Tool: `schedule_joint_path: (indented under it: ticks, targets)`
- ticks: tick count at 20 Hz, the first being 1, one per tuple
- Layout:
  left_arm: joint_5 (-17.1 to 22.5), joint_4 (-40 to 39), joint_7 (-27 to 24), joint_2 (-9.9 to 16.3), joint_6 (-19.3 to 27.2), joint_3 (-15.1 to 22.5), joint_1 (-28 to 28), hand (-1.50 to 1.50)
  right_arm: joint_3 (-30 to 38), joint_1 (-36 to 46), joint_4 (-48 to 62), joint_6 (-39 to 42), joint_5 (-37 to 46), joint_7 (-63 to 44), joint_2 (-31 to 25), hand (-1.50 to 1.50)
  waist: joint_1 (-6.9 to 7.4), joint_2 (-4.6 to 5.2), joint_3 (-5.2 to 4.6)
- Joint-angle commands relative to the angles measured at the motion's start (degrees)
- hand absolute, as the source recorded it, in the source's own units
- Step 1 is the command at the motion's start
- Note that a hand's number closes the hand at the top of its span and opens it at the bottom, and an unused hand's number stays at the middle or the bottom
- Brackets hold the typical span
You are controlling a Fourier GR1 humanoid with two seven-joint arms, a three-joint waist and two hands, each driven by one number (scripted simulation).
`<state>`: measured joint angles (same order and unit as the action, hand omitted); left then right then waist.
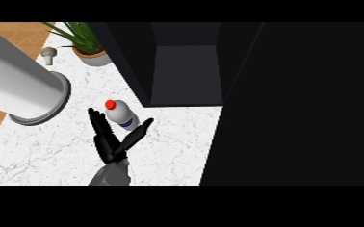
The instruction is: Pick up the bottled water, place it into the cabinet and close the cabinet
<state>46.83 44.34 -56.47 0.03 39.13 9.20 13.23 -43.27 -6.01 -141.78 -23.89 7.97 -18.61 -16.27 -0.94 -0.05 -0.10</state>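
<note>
surface: white marbled surface (57, 149) is filling the left half of the frame, with a strip of wood showing at the far upper left

cabinet: dark cabinet (186, 74) is sitting open at top centre, its inside looking bare; the big black slab taking up the whole right side is probably its open door (284, 125), though I can't be sure

bottled water: bottled water (122, 114) with the red cap is standing just left of centre, right in front of the cabinet's lower left corner, tilting a bit up-left

hand: only one hand (113, 142) is showing, coming up from the lower edge; which one it is I can't tell. Fingers are spread wide, long ones running up the bottle's left side and the thumb angling up on its right, so the bottle is sitting in the V between them. Nothing is curling round it yet

step: looks like the reach-and-grasp bit is going on, so pickup isn't done

next move: I'm guessing the fingers need closing round the bottle body before lifting it up and right into the opening

other stuff: large grey cylinder (28, 86) is standing at the left, a potted plant (86, 45) and a small pale mushroom-shaped knob thing (47, 54) are sitting at upper left

in the way: cabinet's left wall is standing close to the bottle, so the lift is going to need clearing that edge
</note>
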Motion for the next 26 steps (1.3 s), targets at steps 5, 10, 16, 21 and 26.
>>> schedule_joint_path:
  ticks: [5, 10, 16, 21, 26]
  targets:
    - [4.85, -4.73, -6.36, -0.02, -7.25, -0.09, 2.09, 1.5, -4.81, -1.06, -4.95, -2.75, 10.17, -2.25, 0.47, -1.5, -0.03, -0.14, 0.0]
    - [9.37, -11.26, -11.41, -0.02, -11.85, -0.39, 5.64, 1.5, -1.05, -0.26, -5.96, -0.64, 4.89, -2.84, -1.66, -1.5, -0.42, 0.13, -0.03]
    - [3.32, -9.14, -1.31, 4.03, -21.47, 3.64, 4.84, 1.5, 1.18, -1.87, -5.61, -1.22, 2.58, -1.17, -4.03, -1.5, -0.08, -0.05, 0.02]
    - [-3.22, -7.48, 4.36, 9.99, -37.51, 14.6, -0.61, 1.5, -0.05, -1.07, -3.33, -1.92, 2.08, 0.71, -3.67, -1.5, -0.11, -0.35, 0.01]
    - [-4.82, -2.27, 0.57, 12.23, -39.13, 12.8, -2.11, 1.5, -0.44, 0.33, -6.66, -2.31, 4.61, -3.74, -3.68, -1.5, 0.7, -0.21, 0.06]
